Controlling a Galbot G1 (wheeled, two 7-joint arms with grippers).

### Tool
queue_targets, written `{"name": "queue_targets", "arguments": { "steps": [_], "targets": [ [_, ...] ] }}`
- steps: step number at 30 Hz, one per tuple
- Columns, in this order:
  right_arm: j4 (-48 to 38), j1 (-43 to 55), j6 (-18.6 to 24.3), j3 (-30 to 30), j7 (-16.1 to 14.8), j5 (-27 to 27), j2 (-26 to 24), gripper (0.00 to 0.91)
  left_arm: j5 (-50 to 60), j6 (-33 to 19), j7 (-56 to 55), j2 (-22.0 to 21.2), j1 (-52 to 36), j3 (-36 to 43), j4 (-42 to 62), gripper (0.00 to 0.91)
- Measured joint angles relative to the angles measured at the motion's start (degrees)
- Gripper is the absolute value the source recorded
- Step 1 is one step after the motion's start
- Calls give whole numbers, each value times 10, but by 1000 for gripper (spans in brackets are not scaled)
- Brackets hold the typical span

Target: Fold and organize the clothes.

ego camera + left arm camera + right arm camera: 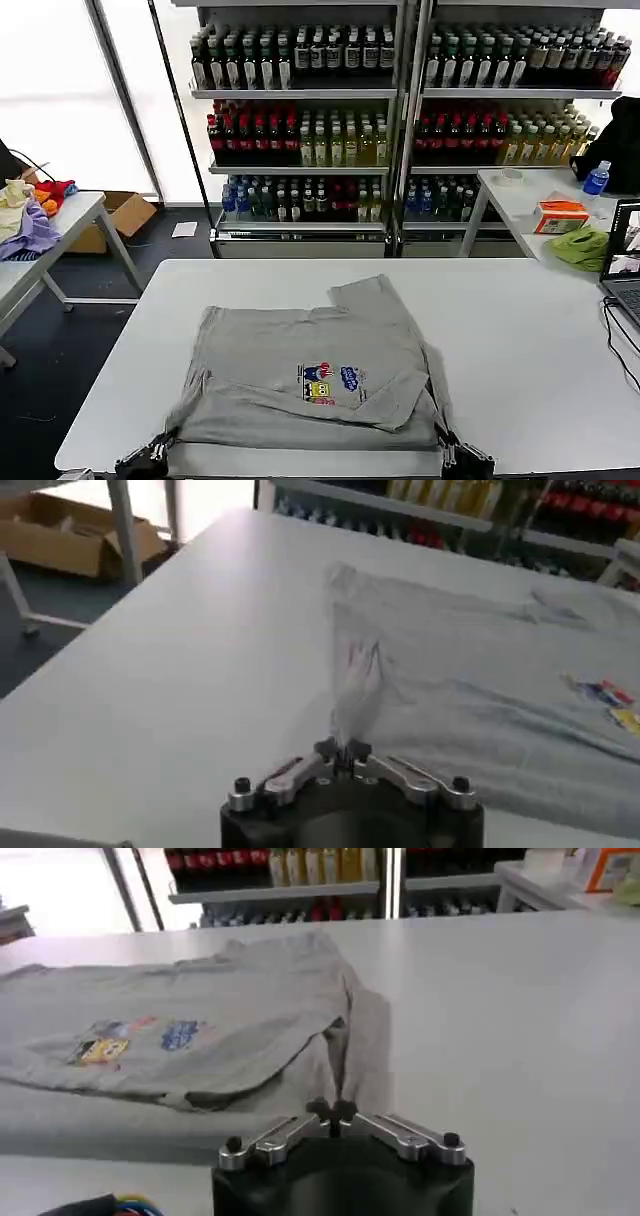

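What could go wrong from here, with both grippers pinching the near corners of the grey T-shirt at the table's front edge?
1. The left gripper holds only a thin bunched tip of the T-shirt; it may slip out when pulled.
2. The right gripper pinches a narrow strip too, so uneven pulling could skew the fold.
3. Both grips sit at the white table front edge, so a released hem could slide off.

Bright backlit windows (60,90), soft shadows, blurred wrist views.
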Motion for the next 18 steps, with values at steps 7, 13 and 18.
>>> {"name": "queue_targets", "arguments": {
  "steps": [7, 13, 18],
  "targets": [
    [6, 47, -11, 40, -18, 45, -26, 907, 1, 12, 1, 24, -16, -41, -15, 907],
    [-55, 176, -44, 28, -56, 64, -63, 907, -13, 17, 15, 65, -71, -44, 5, 907],
    [-157, 324, -69, -26, -106, 66, -76, 907, -28, 19, 43, 109, -154, -8, 61, 907]
  ]
}}
